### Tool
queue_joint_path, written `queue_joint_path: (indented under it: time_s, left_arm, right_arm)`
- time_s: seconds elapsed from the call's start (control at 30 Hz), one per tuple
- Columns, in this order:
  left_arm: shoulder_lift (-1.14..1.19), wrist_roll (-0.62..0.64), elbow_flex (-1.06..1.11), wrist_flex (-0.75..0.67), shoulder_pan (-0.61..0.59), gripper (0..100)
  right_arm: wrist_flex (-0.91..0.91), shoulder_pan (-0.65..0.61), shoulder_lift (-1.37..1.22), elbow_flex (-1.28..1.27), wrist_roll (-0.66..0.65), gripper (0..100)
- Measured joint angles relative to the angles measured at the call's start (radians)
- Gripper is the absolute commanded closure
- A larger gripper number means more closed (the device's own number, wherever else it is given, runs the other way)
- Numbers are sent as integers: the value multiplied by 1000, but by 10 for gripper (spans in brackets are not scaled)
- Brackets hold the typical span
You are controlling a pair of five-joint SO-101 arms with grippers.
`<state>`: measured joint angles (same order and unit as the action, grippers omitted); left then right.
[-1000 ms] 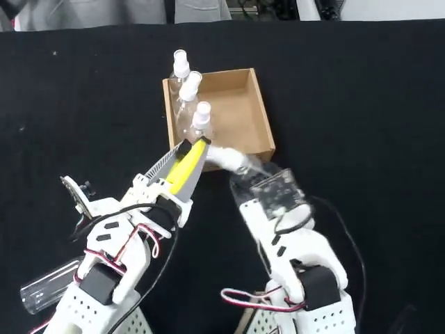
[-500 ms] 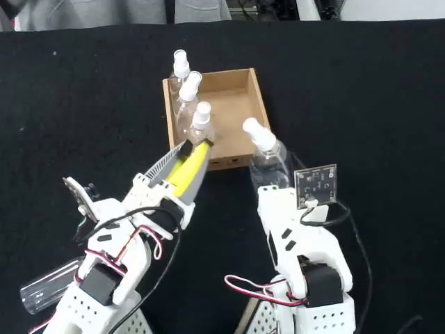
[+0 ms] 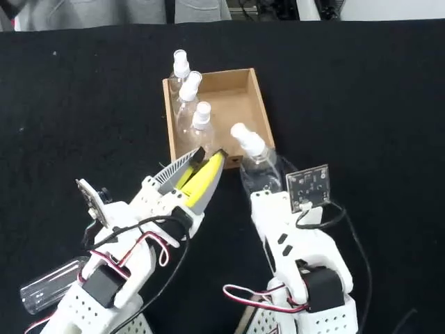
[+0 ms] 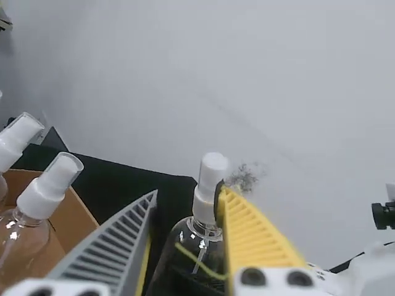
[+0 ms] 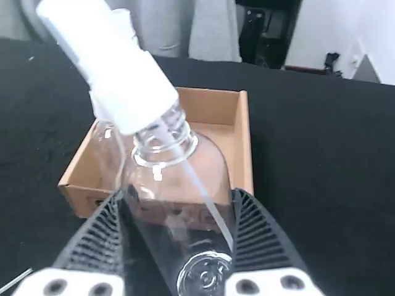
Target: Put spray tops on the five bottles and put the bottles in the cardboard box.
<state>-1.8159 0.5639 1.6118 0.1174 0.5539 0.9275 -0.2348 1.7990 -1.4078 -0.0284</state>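
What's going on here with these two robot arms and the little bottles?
The right gripper is clamped on a clear bottle with a white spray top, holding it at the near right corner of the cardboard box, not yet inside. Three topped bottles stand along the box's left side. The left gripper is open, its fingers either side of the held bottle's top. Another clear bottle lies on the table beside the left arm's base.

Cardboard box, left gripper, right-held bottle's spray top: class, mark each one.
cardboard box (image 3: 233, 104): high view, bare floor.
left gripper (image 3: 208, 154): high view, midway between its fingertips.
spray top (image 5: 111, 68): right wrist view, middle of white head.
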Motion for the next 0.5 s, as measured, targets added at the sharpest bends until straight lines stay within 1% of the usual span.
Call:
queue_joint_path:
  time_s: [0.1, 0.27, 0.37, 0.5]
  left_arm:
    - [0, 0, 0, 0, 14, 863]
    - [2, -8, 35, 0, 61, 863]
    - [2, -40, 37, 0, 69, 863]
    - [2, -41, 37, 0, 69, 863]
  right_arm:
    - [6, -14, 0, 0, -5, 987]
    - [25, -32, 0, 0, -72, 987]
    - [25, -57, 0, 0, -84, 987]
    - [25, -58, 0, 0, -86, 987]
